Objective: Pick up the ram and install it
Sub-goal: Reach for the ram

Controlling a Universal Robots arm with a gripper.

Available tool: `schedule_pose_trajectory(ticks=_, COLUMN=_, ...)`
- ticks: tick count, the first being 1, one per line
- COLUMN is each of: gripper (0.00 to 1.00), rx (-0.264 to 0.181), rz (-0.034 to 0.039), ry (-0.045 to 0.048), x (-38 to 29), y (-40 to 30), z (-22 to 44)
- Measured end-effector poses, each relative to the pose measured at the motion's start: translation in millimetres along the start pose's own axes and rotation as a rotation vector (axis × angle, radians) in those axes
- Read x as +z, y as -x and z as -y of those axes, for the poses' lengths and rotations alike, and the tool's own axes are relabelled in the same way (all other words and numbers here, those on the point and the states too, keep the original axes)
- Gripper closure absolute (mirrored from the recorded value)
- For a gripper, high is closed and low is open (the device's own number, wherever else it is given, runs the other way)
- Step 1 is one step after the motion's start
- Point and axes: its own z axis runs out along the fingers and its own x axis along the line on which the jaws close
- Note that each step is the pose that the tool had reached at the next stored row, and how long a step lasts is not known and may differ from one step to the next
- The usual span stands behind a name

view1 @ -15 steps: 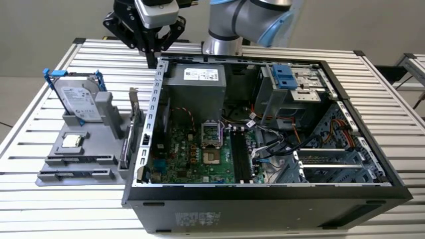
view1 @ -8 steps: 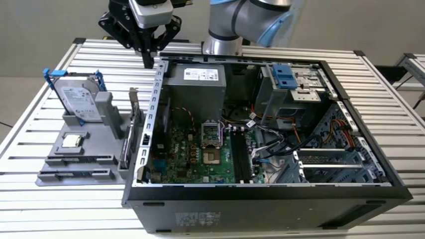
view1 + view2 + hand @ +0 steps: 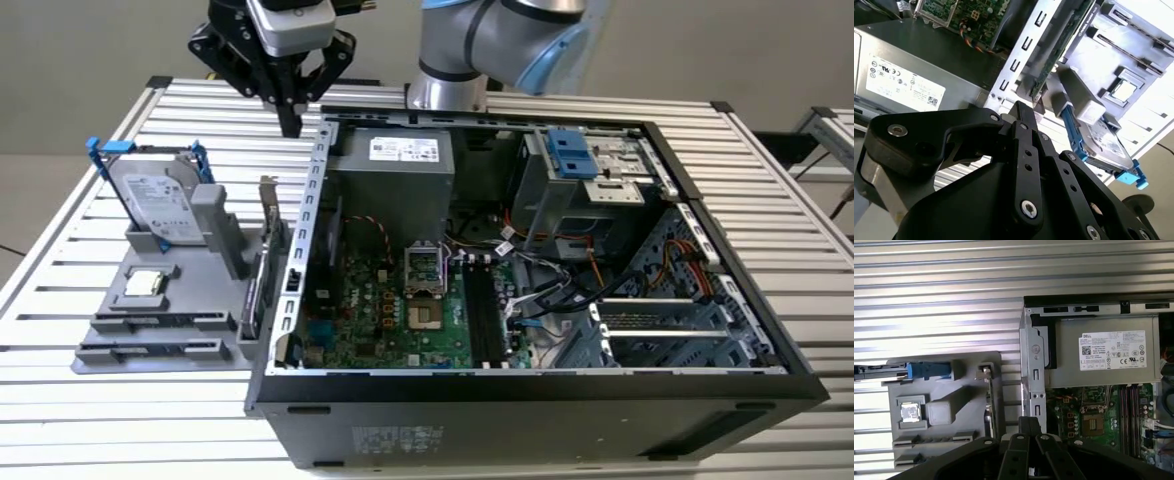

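My gripper (image 3: 290, 127) hangs above the slatted table, at the far corner of the open computer case (image 3: 534, 400) on the exterior view's left. Its black fingers (image 3: 1021, 115) are shut together with nothing between them. Below and nearer stands the grey holder (image 3: 227, 245). Two narrow slots (image 3: 158, 323) run along its near end, each with a thin dark strip. I cannot tell whether the ram sits in one of them. The black motherboard slots (image 3: 483, 312) lie inside the case beside the processor socket (image 3: 1092, 424).
A silver hard drive (image 3: 158, 208) with blue brackets stands upright in the holder, with a small square chip (image 3: 142, 285) beside it. A long card (image 3: 271, 265) stands on edge between holder and case. The grey power supply (image 3: 394, 160) fills the case's far corner.
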Motion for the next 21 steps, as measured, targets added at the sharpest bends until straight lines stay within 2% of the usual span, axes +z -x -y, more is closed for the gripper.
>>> schedule_pose_trajectory(ticks=21, gripper=1.00, rx=0.000, rz=0.0000, ry=0.0000, x=-0.5, y=-22.8, z=1.6)
